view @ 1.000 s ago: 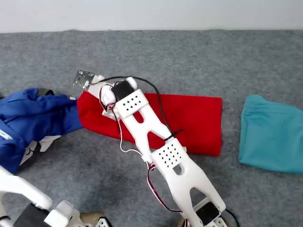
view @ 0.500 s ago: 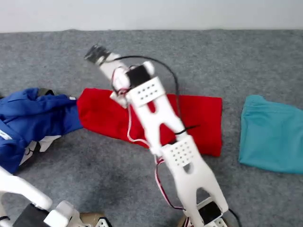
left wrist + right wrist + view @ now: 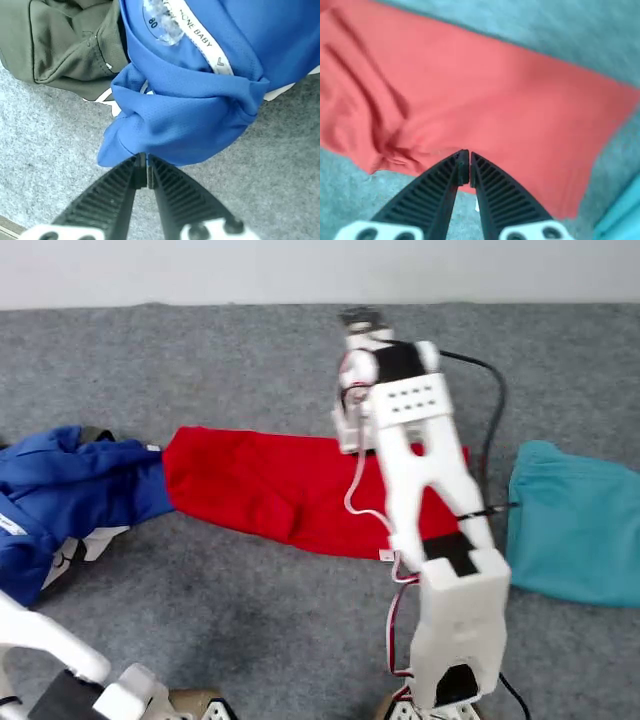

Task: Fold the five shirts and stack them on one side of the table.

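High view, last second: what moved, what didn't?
The right arm swung from the end of the red shirt beside the blue shirt across toward the end nearer the teal shirt, and out toward the far side of the table. Its gripper is shut and carried nothing along. All three shirts and the left arm stayed where they were.

Robot test bench, grey felt table point(image 3: 250, 635), white wall point(image 3: 300, 270)
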`<state>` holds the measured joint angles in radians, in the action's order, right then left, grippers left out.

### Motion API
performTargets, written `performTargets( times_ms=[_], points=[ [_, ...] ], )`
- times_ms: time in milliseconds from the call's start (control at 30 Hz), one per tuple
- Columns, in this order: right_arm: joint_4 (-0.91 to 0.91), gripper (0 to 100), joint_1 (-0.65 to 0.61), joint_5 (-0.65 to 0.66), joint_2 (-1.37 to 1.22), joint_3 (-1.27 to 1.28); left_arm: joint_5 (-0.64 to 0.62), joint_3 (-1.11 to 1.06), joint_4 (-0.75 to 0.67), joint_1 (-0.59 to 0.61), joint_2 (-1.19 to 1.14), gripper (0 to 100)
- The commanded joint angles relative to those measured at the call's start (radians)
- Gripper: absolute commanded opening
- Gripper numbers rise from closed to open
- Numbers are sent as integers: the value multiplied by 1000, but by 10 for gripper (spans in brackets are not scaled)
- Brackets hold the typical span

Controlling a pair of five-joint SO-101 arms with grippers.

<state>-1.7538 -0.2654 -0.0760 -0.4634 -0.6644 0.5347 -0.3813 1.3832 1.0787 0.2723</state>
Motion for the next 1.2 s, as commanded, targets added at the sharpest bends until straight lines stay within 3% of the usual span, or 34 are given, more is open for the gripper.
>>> performTargets(
  times_ms=[0, 133, 333, 1167],
  points=[
    [-41, 9, 91, -38, 87, 41, 11, 4, -6, 2, 46, 14],
    [-28, 20, 156, -3, 84, 112, 11, 4, -6, -2, 43, 14],
    [51, 154, 217, 35, 84, 230, 11, 7, -14, -12, 38, 14],
    [570, 175, 326, 64, 254, 770, 63, 5, -14, -48, 38, 14]
  ],
)
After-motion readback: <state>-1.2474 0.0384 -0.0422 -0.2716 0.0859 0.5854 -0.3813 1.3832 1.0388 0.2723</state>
